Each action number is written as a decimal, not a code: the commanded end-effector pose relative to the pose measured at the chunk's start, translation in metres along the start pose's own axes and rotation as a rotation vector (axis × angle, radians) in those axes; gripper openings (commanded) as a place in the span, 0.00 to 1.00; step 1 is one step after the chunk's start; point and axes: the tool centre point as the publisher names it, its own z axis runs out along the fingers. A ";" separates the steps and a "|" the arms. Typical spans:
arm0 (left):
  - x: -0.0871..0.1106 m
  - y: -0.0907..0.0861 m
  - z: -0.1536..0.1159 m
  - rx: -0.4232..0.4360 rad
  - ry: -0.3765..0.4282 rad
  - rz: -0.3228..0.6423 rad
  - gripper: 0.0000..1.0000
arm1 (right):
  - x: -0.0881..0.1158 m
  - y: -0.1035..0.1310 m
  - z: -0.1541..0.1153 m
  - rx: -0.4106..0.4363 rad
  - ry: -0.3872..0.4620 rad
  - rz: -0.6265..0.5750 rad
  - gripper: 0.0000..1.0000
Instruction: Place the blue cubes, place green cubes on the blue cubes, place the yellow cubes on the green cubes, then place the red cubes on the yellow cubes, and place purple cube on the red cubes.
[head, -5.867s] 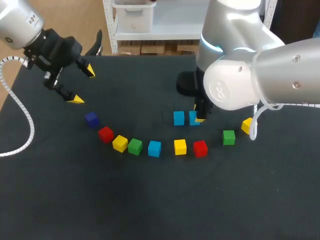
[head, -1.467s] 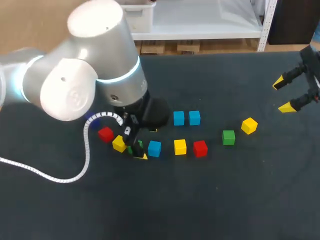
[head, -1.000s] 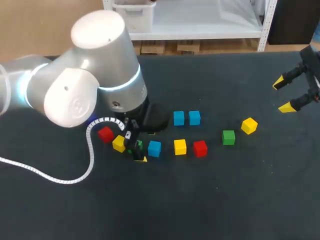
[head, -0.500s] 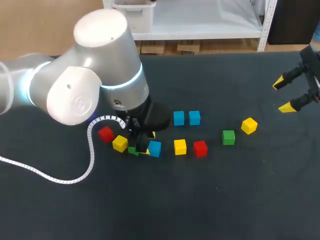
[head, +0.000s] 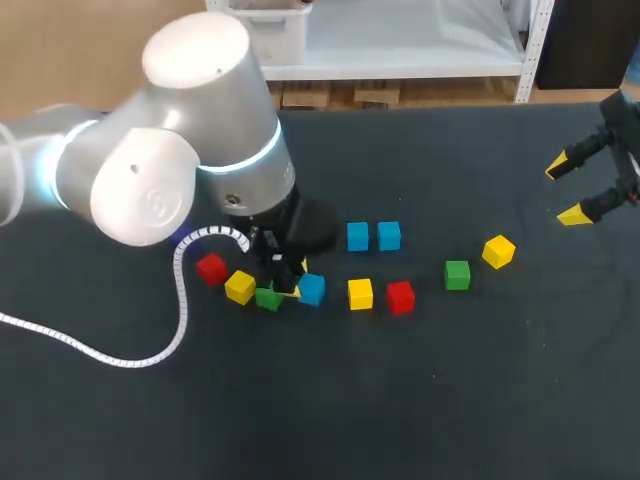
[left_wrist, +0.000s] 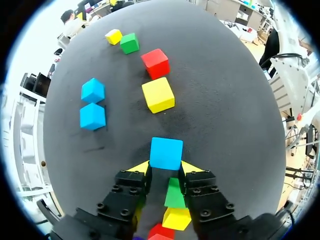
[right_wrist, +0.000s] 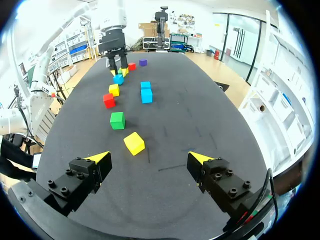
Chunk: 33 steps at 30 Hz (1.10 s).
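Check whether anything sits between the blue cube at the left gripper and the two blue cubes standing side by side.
Nothing visible does. Only bare table lies between the blue cube at the left gripper and the blue pair; the nearest yellow cube sits beside that line.

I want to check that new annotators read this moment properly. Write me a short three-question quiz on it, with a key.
1. How many blue cubes lie on the table?
2. True or false: the right gripper holds a yellow cube.
3. Which cube sits just ahead of the fingers of the left gripper? A) red B) blue C) purple
Key: 1) three; 2) false, its fingers are open and empty; 3) B.
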 end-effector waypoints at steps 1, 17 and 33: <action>0.004 0.000 -0.007 -0.011 0.006 -0.009 0.00 | 0.000 0.000 0.000 0.000 -0.002 -0.001 1.00; 0.026 0.047 -0.024 -0.044 0.053 -0.250 0.00 | 0.000 0.000 0.000 0.000 -0.002 -0.001 1.00; 0.020 0.075 -0.011 0.010 0.039 -0.326 0.00 | 0.000 0.000 0.000 0.000 -0.002 -0.001 1.00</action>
